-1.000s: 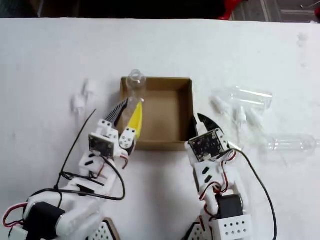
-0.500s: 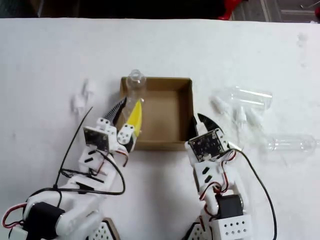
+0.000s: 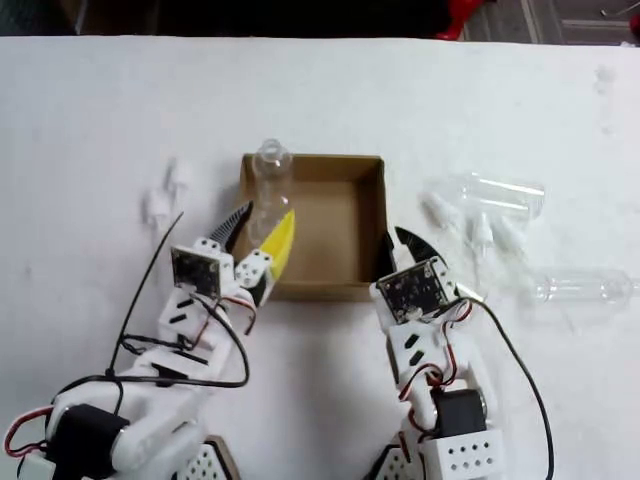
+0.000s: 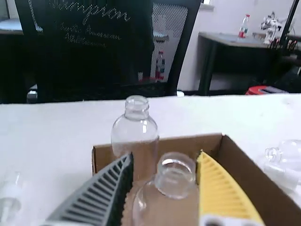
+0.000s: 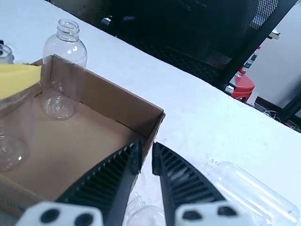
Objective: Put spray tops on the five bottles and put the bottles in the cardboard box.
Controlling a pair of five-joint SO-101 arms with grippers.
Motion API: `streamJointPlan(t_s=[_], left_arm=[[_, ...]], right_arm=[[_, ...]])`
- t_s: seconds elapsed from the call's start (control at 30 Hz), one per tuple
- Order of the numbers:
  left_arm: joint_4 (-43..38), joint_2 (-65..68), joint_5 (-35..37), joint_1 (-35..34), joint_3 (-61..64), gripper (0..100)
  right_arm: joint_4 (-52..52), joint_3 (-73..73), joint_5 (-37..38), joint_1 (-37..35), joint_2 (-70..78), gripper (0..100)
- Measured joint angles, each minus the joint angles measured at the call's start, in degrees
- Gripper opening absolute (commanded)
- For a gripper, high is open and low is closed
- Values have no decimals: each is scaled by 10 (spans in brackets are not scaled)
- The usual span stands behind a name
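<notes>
Left gripper (image 3: 266, 222) has opened around an uncapped bottle (image 4: 175, 175) upright inside the cardboard box (image 3: 382, 220), by its left wall, apparently to seat it near the second bottle (image 3: 272, 160), open-necked in the far left corner. Right gripper (image 5: 146, 150), fingers pinched on nothing, hangs at the near right corner. Two spare bottles (image 3: 495, 192) lie toward the table's (image 3: 100, 120) right edge with three spray tops (image 3: 482, 232); seemingly two left-side tops (image 3: 165, 195) sit left of the box

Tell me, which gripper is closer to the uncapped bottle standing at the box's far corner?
Left. The left gripper hovers just short of that bottle; the right gripper is across the cardboard box, at its near opposite corner.
</notes>
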Motion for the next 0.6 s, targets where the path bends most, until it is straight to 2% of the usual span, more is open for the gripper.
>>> streamJointPlan(t_s=[0.17,0.43,0.6], left_arm=[[-70,0,8,0,10,196],[-84,-6,8,8,12,195],[-82,-104,8,9,25,142]], right_arm=[[0,0,0,0,0,27],[0,0,0,0,0,27],[0,0,0,0,0,27]])
